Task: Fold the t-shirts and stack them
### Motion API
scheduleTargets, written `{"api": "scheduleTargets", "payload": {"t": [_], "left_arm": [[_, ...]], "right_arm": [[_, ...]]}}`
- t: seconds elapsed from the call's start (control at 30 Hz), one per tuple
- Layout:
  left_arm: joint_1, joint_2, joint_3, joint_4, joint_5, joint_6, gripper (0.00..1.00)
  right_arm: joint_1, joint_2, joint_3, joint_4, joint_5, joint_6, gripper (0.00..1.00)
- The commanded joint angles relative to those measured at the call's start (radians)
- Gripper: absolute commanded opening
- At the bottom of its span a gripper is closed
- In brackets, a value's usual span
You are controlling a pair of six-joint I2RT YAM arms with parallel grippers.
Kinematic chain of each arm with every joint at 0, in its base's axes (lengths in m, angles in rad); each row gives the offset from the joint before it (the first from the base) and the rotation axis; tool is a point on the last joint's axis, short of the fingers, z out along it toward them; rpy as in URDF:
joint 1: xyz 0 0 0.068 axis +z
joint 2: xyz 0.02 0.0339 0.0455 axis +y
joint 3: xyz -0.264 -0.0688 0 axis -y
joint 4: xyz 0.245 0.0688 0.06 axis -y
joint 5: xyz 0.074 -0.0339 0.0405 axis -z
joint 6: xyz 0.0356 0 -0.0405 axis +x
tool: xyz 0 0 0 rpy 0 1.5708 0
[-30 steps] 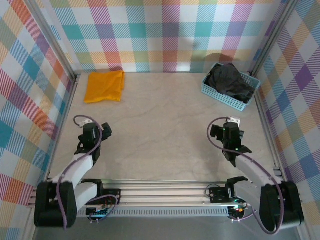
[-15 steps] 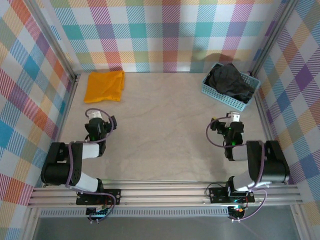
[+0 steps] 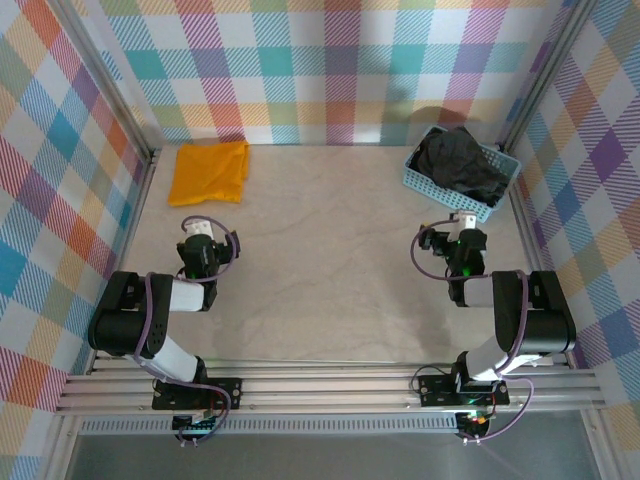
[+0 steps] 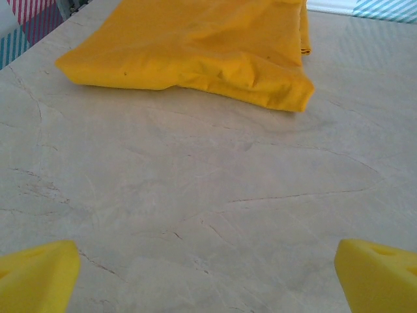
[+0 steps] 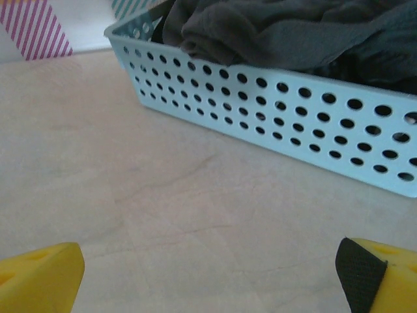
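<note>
The orange-yellow t-shirt (image 3: pixel 209 172) lies folded flat at the table's far left; the left wrist view shows its near edge (image 4: pixel 195 45) ahead of the jaws. The charcoal-black t-shirt (image 3: pixel 455 163) is bunched up in the light blue basket (image 3: pixel 423 184) at the far right, its crumpled cloth (image 5: pixel 293 29) showing above the basket wall (image 5: pixel 273 111). My left gripper (image 3: pixel 204 236) hovers low over bare table, open and holding nothing, short of the orange shirt. My right gripper (image 3: pixel 464 228) is open and holding nothing too, just short of the basket.
Plaid walls close in the table at the back and both sides, with metal posts in the corners. Bare marble-look table (image 3: pixel 330 260) lies between the two arms. An aluminium rail (image 3: pixel 330 385) runs along the near edge.
Both arms have moved forward, and their grippers have moved toward the far side: the left toward the orange shirt, the right toward the basket.
</note>
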Motion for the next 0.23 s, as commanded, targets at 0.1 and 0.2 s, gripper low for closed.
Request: {"api": "scheduleTargets", "payload": {"t": [0.1, 0.2], "left_arm": [[-0.016, -0.002, 0.011, -0.004, -0.020, 0.021, 1.00], [-0.016, -0.001, 0.012, -0.004, -0.019, 0.022, 1.00]], "right_arm": [[0.006, -0.003, 0.018, -0.031, -0.029, -0.027, 1.00], [0.006, -0.007, 0.011, -0.024, -0.031, -0.029, 1.00]]}}
